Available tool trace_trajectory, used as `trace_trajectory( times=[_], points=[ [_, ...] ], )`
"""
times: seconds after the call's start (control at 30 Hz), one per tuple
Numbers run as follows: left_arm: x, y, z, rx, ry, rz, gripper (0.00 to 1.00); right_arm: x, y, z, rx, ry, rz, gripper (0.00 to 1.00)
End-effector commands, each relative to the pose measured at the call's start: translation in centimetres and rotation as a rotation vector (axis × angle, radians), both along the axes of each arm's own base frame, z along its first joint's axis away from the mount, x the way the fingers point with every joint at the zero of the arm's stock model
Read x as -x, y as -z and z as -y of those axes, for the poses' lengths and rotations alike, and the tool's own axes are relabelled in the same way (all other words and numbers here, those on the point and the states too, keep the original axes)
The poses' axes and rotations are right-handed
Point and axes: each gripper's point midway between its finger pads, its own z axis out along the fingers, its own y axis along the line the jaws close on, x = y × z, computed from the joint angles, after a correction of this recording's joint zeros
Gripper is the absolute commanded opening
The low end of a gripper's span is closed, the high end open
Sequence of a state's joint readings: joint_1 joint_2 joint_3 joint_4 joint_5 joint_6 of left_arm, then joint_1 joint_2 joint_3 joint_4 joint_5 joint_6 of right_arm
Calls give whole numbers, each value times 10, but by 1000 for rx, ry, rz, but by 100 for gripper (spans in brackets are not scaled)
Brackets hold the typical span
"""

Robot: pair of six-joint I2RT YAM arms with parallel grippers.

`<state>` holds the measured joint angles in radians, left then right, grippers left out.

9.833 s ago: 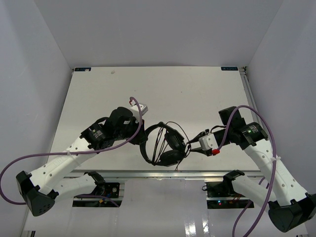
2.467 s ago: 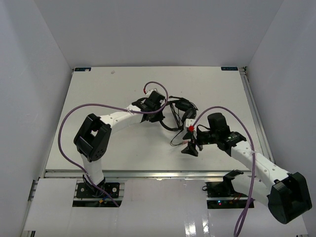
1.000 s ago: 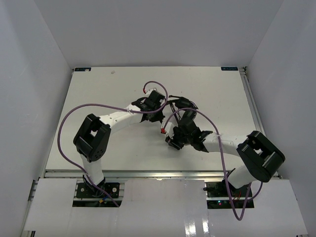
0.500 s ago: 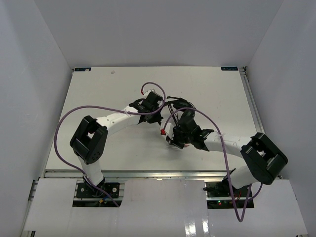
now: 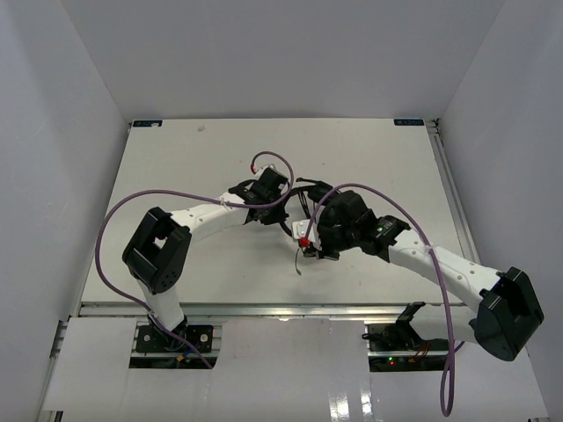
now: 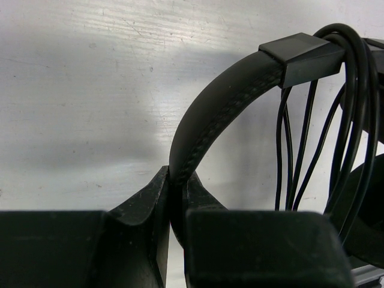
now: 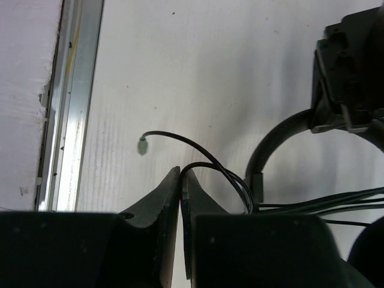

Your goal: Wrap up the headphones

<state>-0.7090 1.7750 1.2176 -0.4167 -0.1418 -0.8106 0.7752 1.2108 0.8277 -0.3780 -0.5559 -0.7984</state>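
Note:
The black headphones (image 5: 303, 192) are held just off the middle of the white table. My left gripper (image 5: 281, 209) is shut on their arched headband (image 6: 222, 102), which rises from between its fingers (image 6: 150, 201). Several turns of the thin dark cord (image 6: 312, 138) hang across the band by its slider block. My right gripper (image 5: 310, 252), just in front of the headphones, is shut on a loop of the cord (image 7: 207, 165). Beyond its tips the free cord end curls to a small pale plug (image 7: 142, 146). The ear cups are mostly hidden behind the arms.
Purple robot cables (image 5: 132, 207) arc over both arms. The table's metal front rail (image 7: 69, 120) runs close to the right gripper. The white table (image 5: 176, 158) has walls on three sides.
My right gripper has shut on the cord, and the right arm has swung its elbow out to the right. The cord end now trails toward the front edge. The left gripper keeps its hold.

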Motion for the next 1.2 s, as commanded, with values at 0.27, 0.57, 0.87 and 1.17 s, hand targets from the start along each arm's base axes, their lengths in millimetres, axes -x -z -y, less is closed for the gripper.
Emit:
trace_trajectory(
  times=[0.27,0.57,0.87,1.17],
  points=[
    [7,-40,12,92,87,52,0,-41,-75,-11,-77,82,40,8],
    [17,-33,28,20,202,43,0,-65,-77,-14,-26,121,46,8],
    [27,-21,9,-28,172,29,0,-103,-53,-4,-100,417,-114,8],
    [23,-18,-1,-67,97,14,0,-135,-47,7,-181,653,-276,8]
  ],
)
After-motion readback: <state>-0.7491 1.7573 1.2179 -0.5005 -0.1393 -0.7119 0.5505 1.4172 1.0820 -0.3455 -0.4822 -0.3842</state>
